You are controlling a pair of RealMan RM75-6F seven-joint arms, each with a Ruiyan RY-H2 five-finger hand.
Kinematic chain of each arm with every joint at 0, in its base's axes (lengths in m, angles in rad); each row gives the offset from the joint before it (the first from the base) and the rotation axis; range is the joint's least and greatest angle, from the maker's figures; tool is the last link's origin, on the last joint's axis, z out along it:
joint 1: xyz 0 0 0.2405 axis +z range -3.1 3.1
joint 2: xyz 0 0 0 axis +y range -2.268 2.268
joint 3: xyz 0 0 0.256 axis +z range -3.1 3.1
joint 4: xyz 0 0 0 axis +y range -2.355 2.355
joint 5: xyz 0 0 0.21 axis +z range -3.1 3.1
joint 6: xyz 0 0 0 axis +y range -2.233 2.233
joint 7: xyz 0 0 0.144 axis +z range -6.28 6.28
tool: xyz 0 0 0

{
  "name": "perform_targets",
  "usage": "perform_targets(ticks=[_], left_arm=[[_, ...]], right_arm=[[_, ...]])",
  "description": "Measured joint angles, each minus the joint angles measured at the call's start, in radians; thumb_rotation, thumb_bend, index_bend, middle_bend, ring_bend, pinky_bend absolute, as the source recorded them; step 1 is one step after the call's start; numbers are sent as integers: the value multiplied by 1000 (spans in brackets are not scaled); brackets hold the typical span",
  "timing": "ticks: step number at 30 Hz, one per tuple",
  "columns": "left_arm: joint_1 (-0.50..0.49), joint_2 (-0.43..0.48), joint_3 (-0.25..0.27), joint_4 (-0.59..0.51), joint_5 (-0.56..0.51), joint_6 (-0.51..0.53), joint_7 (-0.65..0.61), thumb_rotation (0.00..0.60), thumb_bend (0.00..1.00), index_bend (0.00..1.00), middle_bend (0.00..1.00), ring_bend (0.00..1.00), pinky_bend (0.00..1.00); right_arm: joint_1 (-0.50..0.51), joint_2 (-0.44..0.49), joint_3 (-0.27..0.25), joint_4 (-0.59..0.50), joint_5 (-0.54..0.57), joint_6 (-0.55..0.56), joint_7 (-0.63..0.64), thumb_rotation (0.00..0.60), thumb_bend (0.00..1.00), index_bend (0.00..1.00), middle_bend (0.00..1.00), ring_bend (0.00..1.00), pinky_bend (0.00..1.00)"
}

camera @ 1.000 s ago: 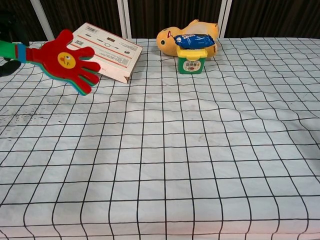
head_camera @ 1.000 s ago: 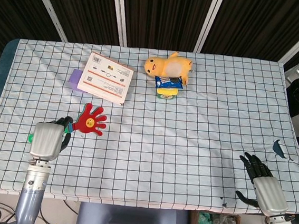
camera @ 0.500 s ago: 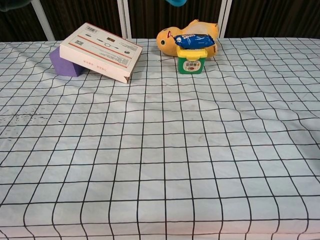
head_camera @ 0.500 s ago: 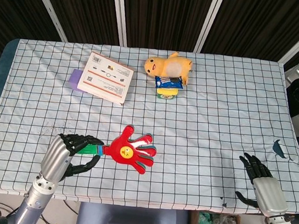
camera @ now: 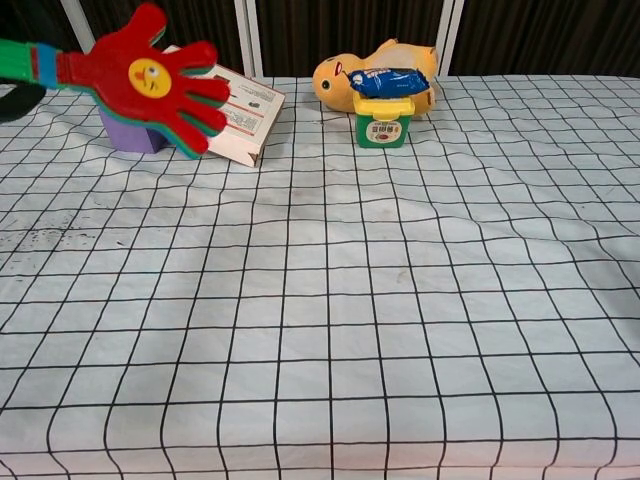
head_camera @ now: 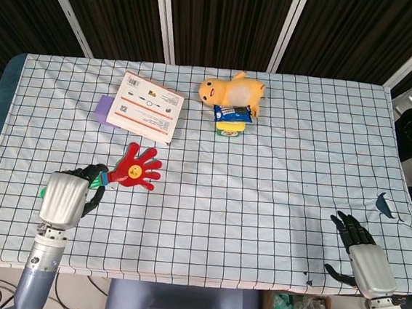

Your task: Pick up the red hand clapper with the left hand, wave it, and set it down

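My left hand [head_camera: 65, 196] grips the green handle of the red hand clapper [head_camera: 137, 168] and holds it up off the table, its red palm with a yellow smiley pointing to the right. In the chest view the red hand clapper [camera: 148, 77] hangs at the upper left in front of the box, and only a dark bit of the left hand shows at the frame's left edge. My right hand [head_camera: 361, 254] hovers near the table's front right edge, fingers apart, holding nothing.
A white and orange box [head_camera: 147, 106] leans on a purple block [head_camera: 107, 108] at the back left. A yellow plush duck [head_camera: 231, 91] lies behind a small green cup with a blue packet [head_camera: 231, 117] on top. The checked cloth [head_camera: 260, 196] covers the table.
The clapper has swung back down and to the left from its high position half a second ago. It has come back into the chest view. The right hand has not moved.
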Motion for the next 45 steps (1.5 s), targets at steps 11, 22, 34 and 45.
perform_targets(ticks=[11, 22, 34, 45], left_arm=[[-2, -31, -30, -93, -212, 2, 332, 600, 505, 761, 811, 715, 865], [-48, -34, -17, 6, -16, -121, -413, 600, 504, 756, 795, 702, 849], [-127, 1, -9, 181, -55, -321, -544, 600, 502, 756, 791, 699, 844], [-182, -17, 9, 310, -104, -425, -514, 600, 400, 605, 586, 515, 661]], right_arm=[[-1, 2, 1, -3, 4, -1, 2, 600, 161, 0, 0, 0, 146], [-1, 3, 3, -5, 10, -6, 0, 600, 161, 0, 0, 0, 145], [0, 5, 5, -8, 20, -13, 1, 600, 161, 0, 0, 0, 146], [0, 7, 7, -10, 24, -15, 1, 600, 162, 0, 0, 0, 145]])
